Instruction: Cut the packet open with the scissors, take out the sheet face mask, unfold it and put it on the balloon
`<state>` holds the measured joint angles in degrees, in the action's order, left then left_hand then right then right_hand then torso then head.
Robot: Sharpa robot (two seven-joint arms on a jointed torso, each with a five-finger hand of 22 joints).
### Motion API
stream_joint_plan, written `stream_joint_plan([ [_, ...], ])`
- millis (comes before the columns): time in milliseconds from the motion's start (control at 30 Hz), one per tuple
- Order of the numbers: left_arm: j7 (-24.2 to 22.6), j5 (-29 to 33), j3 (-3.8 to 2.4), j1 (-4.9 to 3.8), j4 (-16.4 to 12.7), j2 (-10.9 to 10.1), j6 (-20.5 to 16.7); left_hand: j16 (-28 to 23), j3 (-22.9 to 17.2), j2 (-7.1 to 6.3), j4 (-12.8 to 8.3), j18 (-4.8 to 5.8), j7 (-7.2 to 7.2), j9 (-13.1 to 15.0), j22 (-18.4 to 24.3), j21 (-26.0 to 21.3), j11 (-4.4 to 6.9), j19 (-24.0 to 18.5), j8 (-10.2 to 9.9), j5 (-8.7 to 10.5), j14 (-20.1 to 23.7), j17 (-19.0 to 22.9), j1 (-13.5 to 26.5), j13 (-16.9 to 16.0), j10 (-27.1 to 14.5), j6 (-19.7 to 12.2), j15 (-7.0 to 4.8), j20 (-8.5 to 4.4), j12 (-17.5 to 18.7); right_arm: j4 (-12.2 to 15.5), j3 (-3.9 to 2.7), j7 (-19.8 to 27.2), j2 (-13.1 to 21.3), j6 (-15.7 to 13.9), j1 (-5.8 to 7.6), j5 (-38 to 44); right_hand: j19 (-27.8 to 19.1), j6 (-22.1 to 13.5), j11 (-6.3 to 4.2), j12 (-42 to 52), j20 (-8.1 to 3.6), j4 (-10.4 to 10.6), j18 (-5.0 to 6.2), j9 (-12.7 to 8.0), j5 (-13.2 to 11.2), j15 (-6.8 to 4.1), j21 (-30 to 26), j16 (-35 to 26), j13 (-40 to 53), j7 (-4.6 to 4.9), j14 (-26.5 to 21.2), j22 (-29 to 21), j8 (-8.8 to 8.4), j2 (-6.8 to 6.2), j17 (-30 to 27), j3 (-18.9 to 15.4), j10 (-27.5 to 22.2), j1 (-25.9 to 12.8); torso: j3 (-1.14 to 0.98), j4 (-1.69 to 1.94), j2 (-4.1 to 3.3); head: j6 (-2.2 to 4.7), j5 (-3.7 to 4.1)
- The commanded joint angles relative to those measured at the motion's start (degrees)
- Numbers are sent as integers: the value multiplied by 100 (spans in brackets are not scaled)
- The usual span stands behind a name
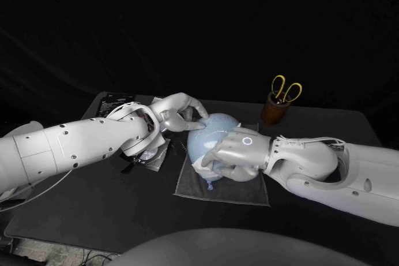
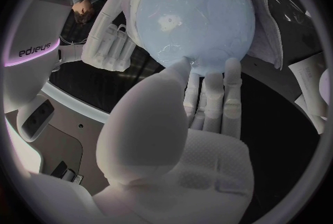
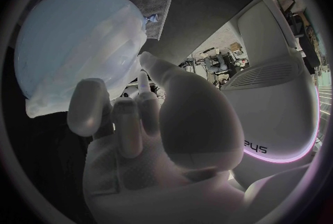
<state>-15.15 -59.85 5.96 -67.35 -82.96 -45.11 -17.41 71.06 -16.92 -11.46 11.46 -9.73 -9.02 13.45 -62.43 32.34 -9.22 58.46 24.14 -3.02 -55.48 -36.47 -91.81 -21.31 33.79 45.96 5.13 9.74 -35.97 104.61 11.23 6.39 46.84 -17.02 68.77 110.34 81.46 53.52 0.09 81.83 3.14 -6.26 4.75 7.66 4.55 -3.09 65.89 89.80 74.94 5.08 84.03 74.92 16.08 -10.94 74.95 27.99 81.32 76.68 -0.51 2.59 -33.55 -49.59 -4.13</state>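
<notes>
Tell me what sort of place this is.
Probably a robot lab bench: the left hand and right hand of a white-armed robot meet at a pale blue balloon over a grey cloth on a black table, scissors standing in a brown cup.

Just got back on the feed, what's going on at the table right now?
Both hands are at the pale blue balloon, which sits on a grey cloth mid-table. The left hand has its fingertips against the balloon's left side. The right hand is cupped at its near side. A whitish sheet mask looks draped over the balloon, so this seems to be the fitting stage. The scissors stand in a brown cup at the back right.
</notes>
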Motion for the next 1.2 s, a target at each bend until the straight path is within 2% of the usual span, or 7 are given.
stream_joint_plan([
  [33,136,-135,18,23,8,42,197,41,-10,25,-19,-67,-4,-11,-14,45,-12,-12,-37,13,42,11,1,10,-41,47,3,26,-35,-7,-2,-68,-6,88,-2,133,14,79,3,37,-34,-11,-33,14,-36,-32,57,20,449,6,597,922,24,54,1505,42,66,25,0,-7,0,-2,0],
  [700,143,-110,16,24,9,93,186,91,-28,32,-24,-69,-18,-31,-38,73,-11,-10,-63,13,46,41,2,23,-34,59,3,28,-83,-191,-2,-337,-195,-247,-37,231,134,255,95,164,-10,-66,-84,68,-144,21,327,20,632,42,597,989,67,167,1505,211,225,3,5,7,-3,-1,46],
  [867,147,-102,16,23,11,97,197,102,-33,37,-22,-69,-24,-35,-43,79,-10,-10,-68,13,48,48,5,27,-35,63,3,28,-92,-222,-2,-335,-234,-255,-53,235,154,476,122,182,8,-107,-90,131,-155,46,367,20,666,54,597,998,159,206,1505,282,252,3,2,6,3,-15,41],
  [1067,156,-90,16,23,24,104,214,119,-41,43,-16,-69,-34,-42,-52,89,-7,-12,-77,13,53,63,16,34,-33,72,2,28,-110,-225,-2,-303,-237,-273,-61,232,168,825,98,191,6,-136,-95,254,-169,20,412,20,695,21,597,1007,359,274,1505,339,270,-28,1,0,5,-20,33],
  [1200,172,-79,16,23,25,105,232,119,-41,43,-16,-69,-34,-42,-52,89,-7,-12,-77,13,53,63,16,34,-33,72,2,28,-110,-210,-2,-267,-231,-295,-63,233,177,914,83,198,-5,-125,-98,298,-173,2,437,20,709,4,597,1013,428,307,1505,348,281,-63,-1,-3,4,-21,33],
])
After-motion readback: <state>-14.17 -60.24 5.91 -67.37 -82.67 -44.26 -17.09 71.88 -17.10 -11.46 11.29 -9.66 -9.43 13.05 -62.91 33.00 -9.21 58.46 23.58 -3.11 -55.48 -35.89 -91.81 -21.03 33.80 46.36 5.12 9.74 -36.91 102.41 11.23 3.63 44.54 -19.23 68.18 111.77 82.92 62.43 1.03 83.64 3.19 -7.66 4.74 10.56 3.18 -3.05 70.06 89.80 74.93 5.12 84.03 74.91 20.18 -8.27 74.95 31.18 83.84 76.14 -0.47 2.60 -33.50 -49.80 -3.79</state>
